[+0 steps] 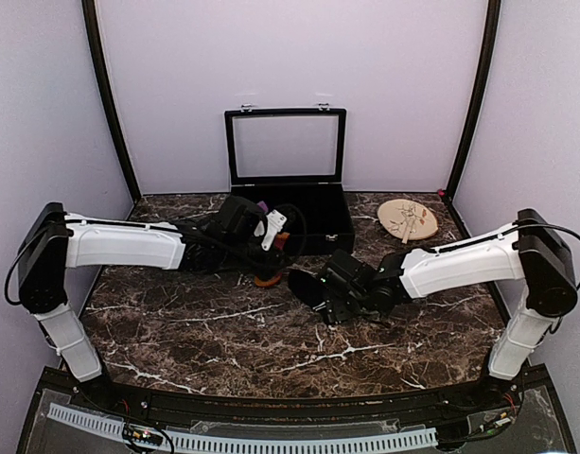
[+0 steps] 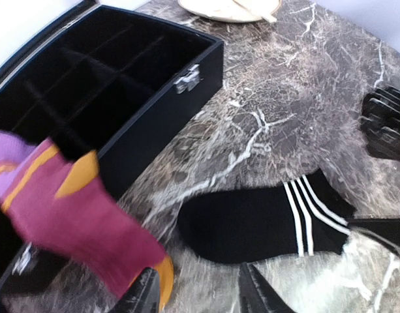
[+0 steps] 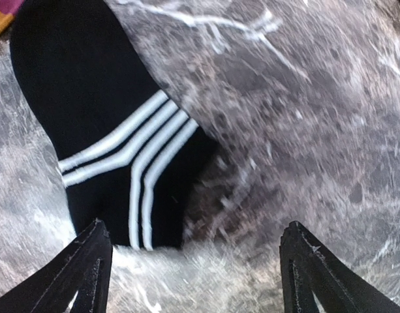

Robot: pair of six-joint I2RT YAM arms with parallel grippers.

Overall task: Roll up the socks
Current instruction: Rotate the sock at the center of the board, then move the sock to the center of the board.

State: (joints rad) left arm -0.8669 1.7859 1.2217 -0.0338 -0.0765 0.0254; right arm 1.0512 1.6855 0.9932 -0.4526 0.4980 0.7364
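arms reach in from 9 and 3 o'clock toward the middle of the marble table (image 1: 176, 322). the left arm (image 1: 119, 244) stretches across to the front of the box. the left gripper (image 2: 198, 295) stands open in its wrist view: the two fingers (image 2: 142, 297) sit apart at 7 and 5 o'clock, with bare marble between them and nothing clamped.

the maroon sock (image 2: 76, 215) fills that view from 9 to 7 o'clock. it is blurred, with purple bands at its 9 o'clock end and an orange tip just beside the finger at 7 o'clock. it overlaps the near corner of the box, and i cannot tell what it rests on.

the black box (image 2: 160, 117) sits at 12 o'clock on the table seen from above. its lid (image 1: 286, 142) is upright, there are dividers inside, and a silver latch (image 2: 186, 78) is on the front wall.

just right of the maroon sock, the black sock (image 2: 252, 223) lies flat and unrolled on the marble near the table's centre. three white stripes cross its cuff end, which points between 4 and 5 o'clock.

the right gripper (image 3: 196, 235) hovers over that cuff end with its jaws wide and gripping nothing. the striped end lies between the fingers, nearer the one at 7 o'clock in its wrist view.

farther right, a wooden plate (image 1: 428, 225) sits at 1 o'clock on the table, well apart from the socks. the right arm (image 1: 460, 265) comes in from 3 o'clock.
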